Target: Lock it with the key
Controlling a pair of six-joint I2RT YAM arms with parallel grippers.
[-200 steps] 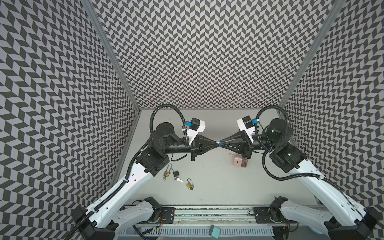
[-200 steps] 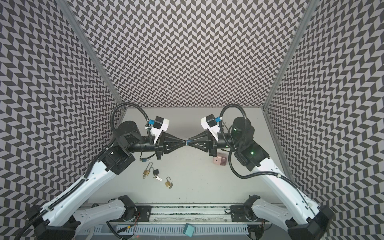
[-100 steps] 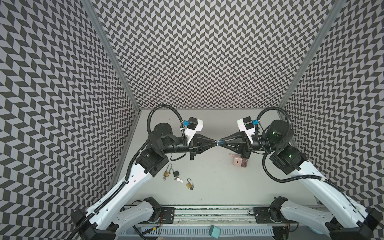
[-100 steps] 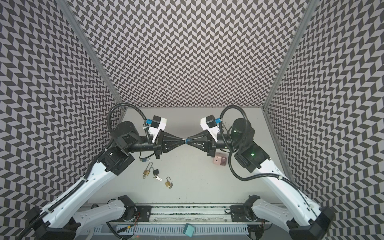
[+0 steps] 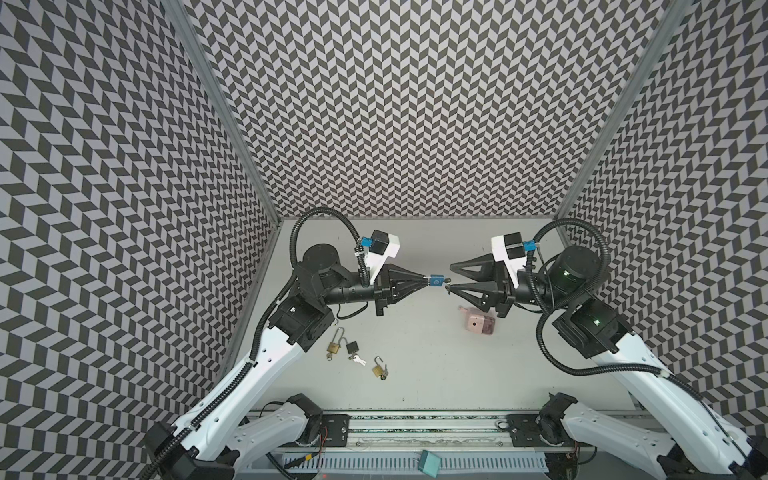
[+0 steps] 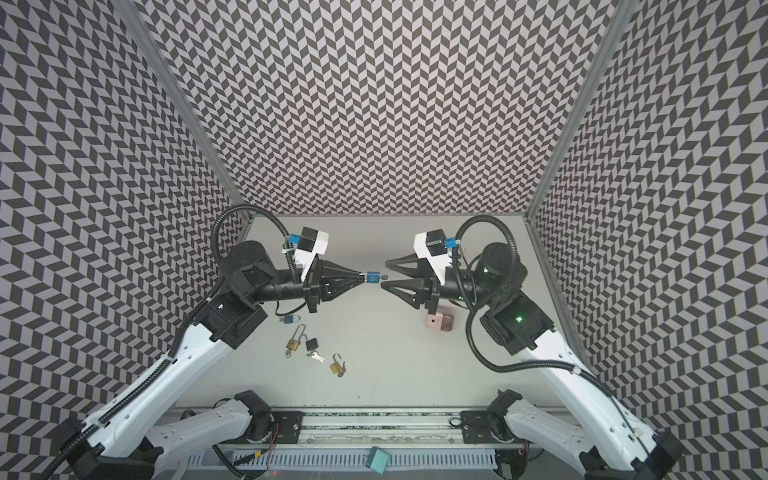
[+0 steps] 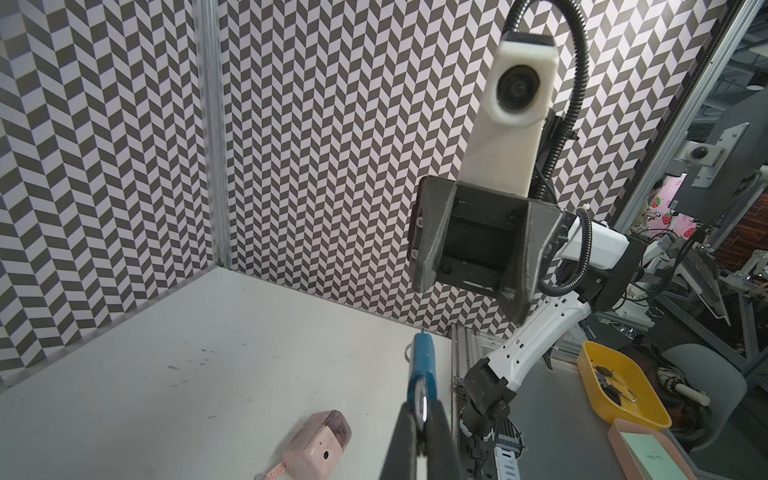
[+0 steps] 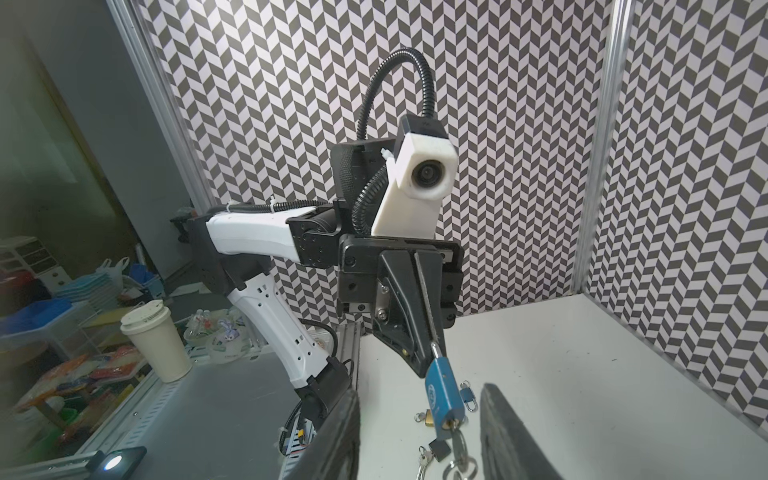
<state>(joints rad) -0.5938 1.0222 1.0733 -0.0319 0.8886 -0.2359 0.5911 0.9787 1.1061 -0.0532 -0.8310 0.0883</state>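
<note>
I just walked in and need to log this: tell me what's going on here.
The left gripper is shut on the shackle of a blue padlock, holding it in the air above the table. A key sits in the padlock's keyhole. The right gripper is open, its jaws either side of the key, not clamped on it. Spare padlocks lie on the table below.

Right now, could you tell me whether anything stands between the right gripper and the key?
Nothing visible does. The left gripper is shut on the blue padlock by its shackle, holding it above the table. The key sticks out of its keyhole, between the open jaws of the right gripper.
</note>
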